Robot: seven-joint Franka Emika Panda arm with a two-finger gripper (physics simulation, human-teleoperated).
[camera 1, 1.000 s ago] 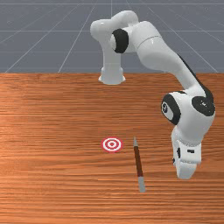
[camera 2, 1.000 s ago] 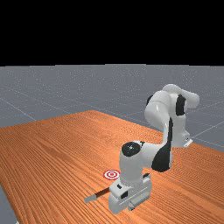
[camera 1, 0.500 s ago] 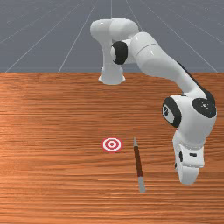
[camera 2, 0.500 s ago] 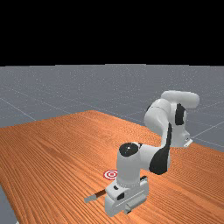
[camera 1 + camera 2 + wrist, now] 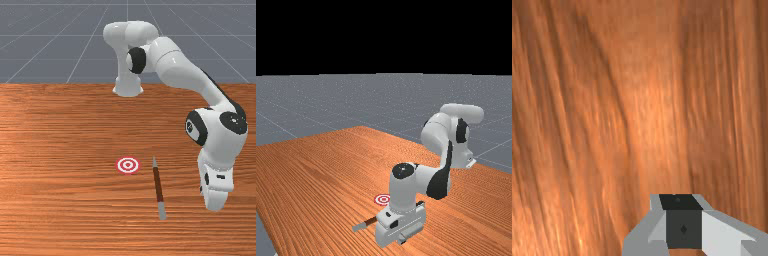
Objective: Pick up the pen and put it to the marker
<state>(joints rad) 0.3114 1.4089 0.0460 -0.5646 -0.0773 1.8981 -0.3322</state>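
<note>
1. Orange-brown wood grain spreads across the surface (image 5: 60, 130), bearing the pen (image 5: 158, 184) and the ringed marker (image 5: 128, 165); in the front view the marker sits near the pen, toward ten o'clock.
2. The pen lies flat, its grey point close to twelve o'clock there, probably just its starting pose, long middle free to take.
3. The end effector (image 5: 683, 220) hangs at three o'clock from the pen, apart from it, perhaps to approach sideways. I cannot tell whether it is released or clenched, but the pen isn't in its grasp.
4. The front view gives the pen whole; the far view hides its pointed end behind the hand, leaving the pale butt at the marker's seven o'clock. The wrist view has bare grain beneath, so getting over the pen likely comes first.
</note>
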